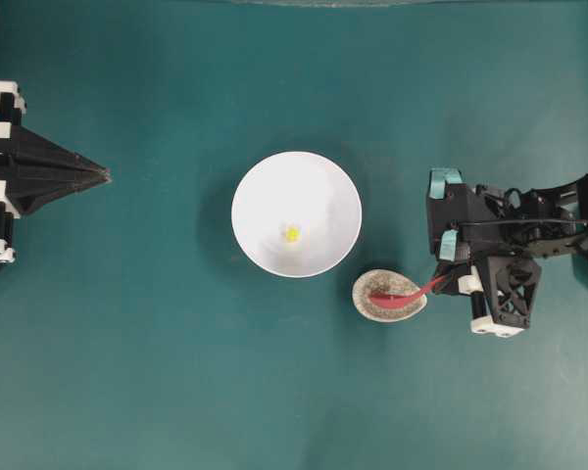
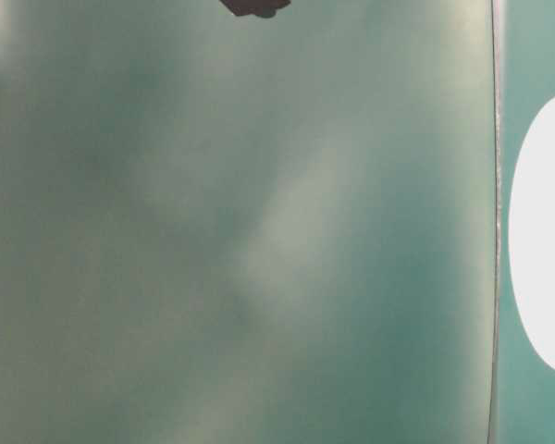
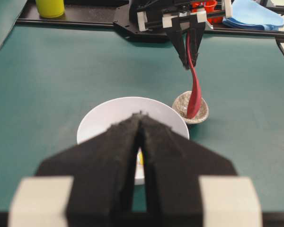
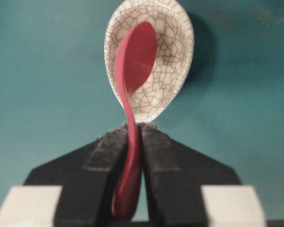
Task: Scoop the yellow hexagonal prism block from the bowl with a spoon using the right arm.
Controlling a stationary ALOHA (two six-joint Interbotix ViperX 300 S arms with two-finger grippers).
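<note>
On the green table [image 1: 157, 372], the white bowl [image 1: 265, 201] sits well apart from the right arm's [image 1: 559, 211] fingers, off to the left of them in the overhead view, with the tiny yellow block [image 1: 292, 233] lying loose on its floor. Just ahead of those fingers stands the small crackled dish [image 4: 173, 56], and the scoop of the red spoon [image 4: 135, 61] hangs over or in it; whether the scoop touches the glaze cannot be told. The right gripper [image 4: 133, 135] is clamped on the spoon's handle: the two black pads press it from either side, handle end pointing back past the fingers, scoop out in front. The left gripper [image 3: 141, 124] is parked across the table, its fingers pressed together on nothing, aimed at the bowl.

The setting-down of the spoon appears to be the step in hand; the scooping itself has not begun. The next move likely calls for opening the right gripper and leaving the spoon in the dish. The block is much smaller than the scoop, so it may skate along the curved floor.
</note>
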